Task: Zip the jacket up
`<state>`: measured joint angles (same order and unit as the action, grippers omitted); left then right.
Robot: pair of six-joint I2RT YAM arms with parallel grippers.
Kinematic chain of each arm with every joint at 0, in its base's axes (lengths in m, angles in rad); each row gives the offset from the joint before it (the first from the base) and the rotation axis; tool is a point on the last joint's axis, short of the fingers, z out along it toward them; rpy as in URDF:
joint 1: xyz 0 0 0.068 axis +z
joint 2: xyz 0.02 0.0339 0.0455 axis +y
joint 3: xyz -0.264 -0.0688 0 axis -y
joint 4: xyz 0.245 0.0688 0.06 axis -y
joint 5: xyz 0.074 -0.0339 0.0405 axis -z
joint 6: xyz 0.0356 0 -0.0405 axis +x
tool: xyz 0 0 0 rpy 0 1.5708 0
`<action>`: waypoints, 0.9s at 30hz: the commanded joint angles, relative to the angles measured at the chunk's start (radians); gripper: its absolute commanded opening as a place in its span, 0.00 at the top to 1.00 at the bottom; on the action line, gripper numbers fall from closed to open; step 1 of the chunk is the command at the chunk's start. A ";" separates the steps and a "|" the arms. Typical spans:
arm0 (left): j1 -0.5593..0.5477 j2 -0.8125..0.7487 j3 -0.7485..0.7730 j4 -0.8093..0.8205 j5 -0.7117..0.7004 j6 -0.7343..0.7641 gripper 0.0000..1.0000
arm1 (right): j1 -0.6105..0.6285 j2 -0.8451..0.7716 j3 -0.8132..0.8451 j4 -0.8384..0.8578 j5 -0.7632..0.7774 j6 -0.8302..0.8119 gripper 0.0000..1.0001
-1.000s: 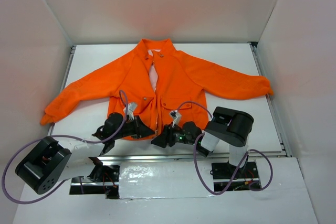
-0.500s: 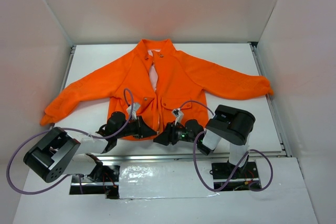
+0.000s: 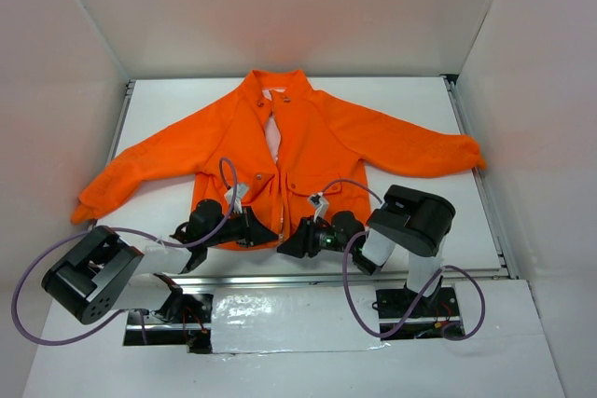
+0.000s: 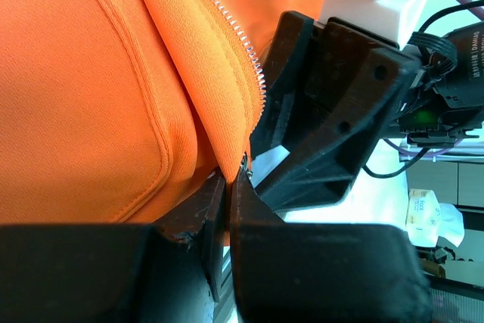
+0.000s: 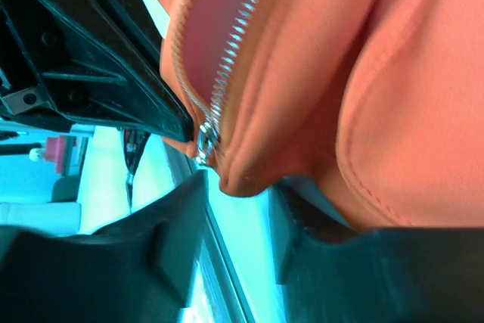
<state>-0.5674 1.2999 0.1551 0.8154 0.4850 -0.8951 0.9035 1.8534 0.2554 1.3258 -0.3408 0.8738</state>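
Observation:
The orange jacket (image 3: 317,137) lies flat on the white table, collar at the far side, front open at the top. My left gripper (image 3: 256,230) is at the bottom hem, left of the zipper. In the left wrist view it (image 4: 229,187) is shut on the hem edge of the jacket (image 4: 91,73), beside the zipper teeth (image 4: 242,47). My right gripper (image 3: 289,246) faces it from the right. In the right wrist view it (image 5: 238,209) is open around the right hem corner of the jacket (image 5: 393,73), with the metal zipper slider (image 5: 204,140) just above its left finger.
White walls enclose the table on three sides. A metal rail (image 3: 280,279) runs along the near edge under both grippers. Purple cables (image 3: 350,272) loop off both arms. The jacket sleeves (image 3: 140,160) spread left and right across the table.
My left arm's elbow has swung inward while its gripper stays at the hem. My right gripper has shifted slightly right and toward the hem.

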 commanded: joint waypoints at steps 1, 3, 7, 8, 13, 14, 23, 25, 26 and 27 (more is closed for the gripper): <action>-0.009 0.009 -0.003 0.048 0.050 0.008 1.00 | -0.006 -0.026 -0.022 0.437 -0.007 -0.007 0.57; -0.009 0.016 -0.005 0.062 0.053 0.004 1.00 | -0.006 -0.039 -0.027 0.437 -0.001 -0.006 0.63; -0.009 0.027 -0.015 0.088 0.055 -0.004 1.00 | -0.008 -0.049 -0.031 0.437 0.008 0.002 0.71; -0.009 0.029 -0.020 0.091 0.055 -0.004 1.00 | -0.009 -0.052 -0.030 0.437 0.002 0.002 0.71; -0.009 0.021 -0.019 0.071 0.046 0.001 1.00 | -0.009 -0.060 -0.024 0.437 -0.026 0.008 0.48; -0.009 0.019 -0.014 0.065 0.046 0.004 1.00 | -0.009 -0.062 -0.027 0.437 -0.032 0.011 0.46; -0.009 0.030 0.012 0.073 0.058 -0.022 1.00 | 0.002 -0.075 -0.047 0.437 -0.023 -0.013 0.40; -0.009 0.027 0.009 0.082 0.060 -0.030 1.00 | 0.000 -0.101 -0.059 0.437 -0.001 -0.022 0.39; -0.009 0.025 0.009 0.080 0.060 -0.034 1.00 | 0.000 -0.112 -0.065 0.435 0.003 -0.028 0.39; -0.011 0.029 0.011 0.079 0.063 -0.037 1.00 | 0.000 -0.123 -0.067 0.437 0.006 -0.036 0.38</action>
<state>-0.5674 1.3209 0.1444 0.8421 0.4892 -0.9180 0.9005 1.7870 0.2043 1.3212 -0.3546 0.8787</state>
